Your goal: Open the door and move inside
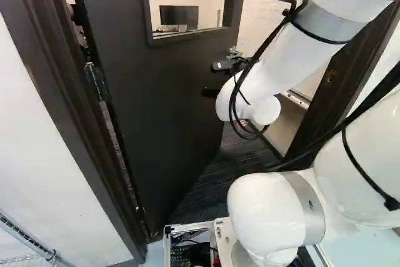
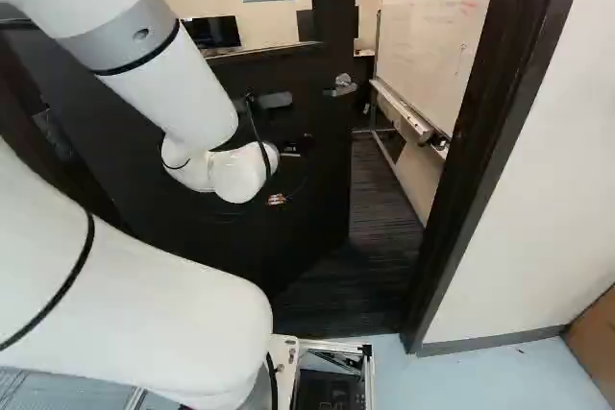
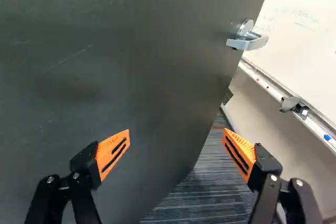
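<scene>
The dark door point(image 1: 169, 92) stands partly open, swung into the room beyond, with a window in its upper part. Its silver lever handle point(image 2: 341, 86) is near the free edge. My gripper point(image 2: 278, 199) is in front of the door face, lower than the handle and toward the hinge side, mostly hidden behind the wrist. In the wrist view the gripper point(image 3: 176, 139) is open, nothing between its orange pads. The door face point(image 3: 121, 77) lies ahead of it, and the handle point(image 3: 247, 40) is ahead and off to one side, untouched.
The doorframe point(image 2: 480, 132) rises right of the opening; its hinge-side post point(image 1: 69, 104) is at the left. Through the gap are dark carpet point(image 2: 375, 208) and a whiteboard point(image 2: 432, 26) with a tray point(image 2: 408, 112). A monitor point(image 1: 179, 15) shows through the door's window.
</scene>
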Tool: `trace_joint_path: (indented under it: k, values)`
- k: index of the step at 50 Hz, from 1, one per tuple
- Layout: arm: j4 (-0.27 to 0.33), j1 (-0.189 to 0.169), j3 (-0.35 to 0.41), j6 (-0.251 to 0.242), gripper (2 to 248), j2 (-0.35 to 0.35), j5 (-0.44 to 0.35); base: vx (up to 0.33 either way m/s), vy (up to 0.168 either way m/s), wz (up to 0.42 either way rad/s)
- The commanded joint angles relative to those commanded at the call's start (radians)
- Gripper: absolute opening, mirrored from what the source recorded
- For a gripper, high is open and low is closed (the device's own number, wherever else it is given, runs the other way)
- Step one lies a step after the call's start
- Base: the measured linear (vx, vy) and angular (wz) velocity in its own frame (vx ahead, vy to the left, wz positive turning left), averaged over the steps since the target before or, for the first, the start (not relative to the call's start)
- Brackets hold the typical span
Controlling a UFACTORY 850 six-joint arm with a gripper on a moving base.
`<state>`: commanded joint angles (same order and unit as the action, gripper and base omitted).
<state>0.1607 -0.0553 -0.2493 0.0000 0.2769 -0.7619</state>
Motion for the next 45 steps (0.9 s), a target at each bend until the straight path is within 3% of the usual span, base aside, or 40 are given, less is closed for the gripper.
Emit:
trace_joint_path:
  k: [34,45]
  values:
    - [-0.002,0.044,-0.038,0.0,247,-0.044,0.0,0.0,0.0,0.0]
    - [-0.059,0.065,-0.059,0.0,247,-0.068,0.0,0.0,0.0,0.0]
